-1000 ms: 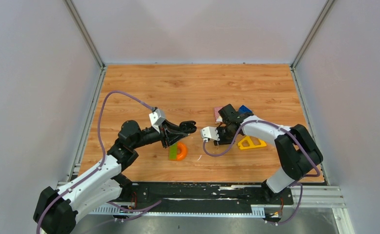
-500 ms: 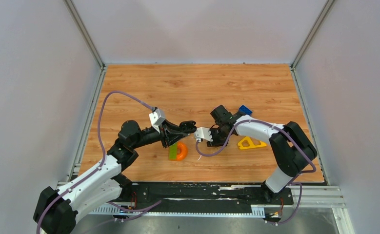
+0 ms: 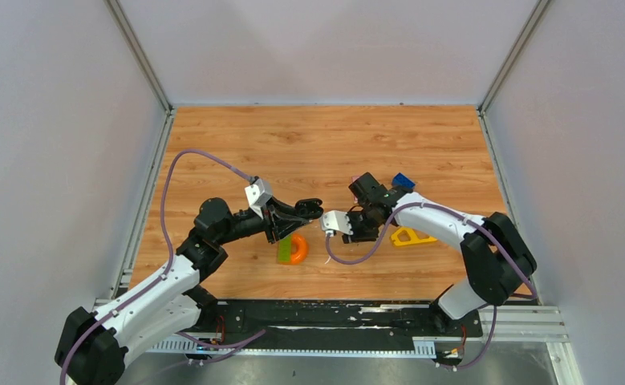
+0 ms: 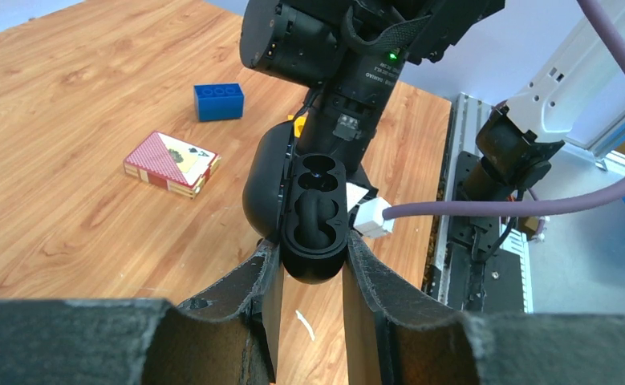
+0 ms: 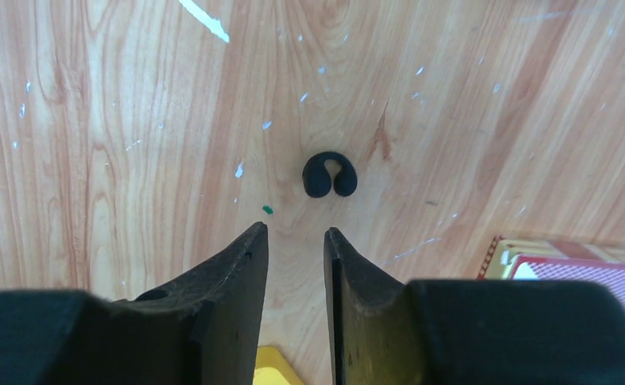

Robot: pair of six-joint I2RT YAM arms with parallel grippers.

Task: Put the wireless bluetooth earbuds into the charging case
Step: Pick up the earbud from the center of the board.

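Observation:
My left gripper (image 4: pixel 313 245) is shut on the black charging case (image 4: pixel 317 208). It holds the case off the table with the lid swung open and the moulded hollow facing the camera. In the top view the case (image 3: pixel 313 210) sits mid-table. My right gripper (image 5: pixel 294 230) points down at the wood, open, with nothing between its fingers. One small black curled earbud (image 5: pixel 330 175) lies on the table just beyond its fingertips. From above, the right gripper (image 3: pixel 359 226) hangs close to the right of the held case. Another earbud sits in the held case.
A red-backed card deck (image 4: pixel 172 162) and a blue brick (image 4: pixel 219 101) lie behind the right wrist. A yellow triangle (image 3: pixel 411 236) lies to its right. An orange ring (image 3: pixel 298 250) and a green block (image 3: pixel 283 251) sit under the left gripper. A thin white sliver (image 5: pixel 204 20) lies nearby.
The right arm has shifted slightly left, keeping its gripper next to the held case. The left arm and the case have stayed put.

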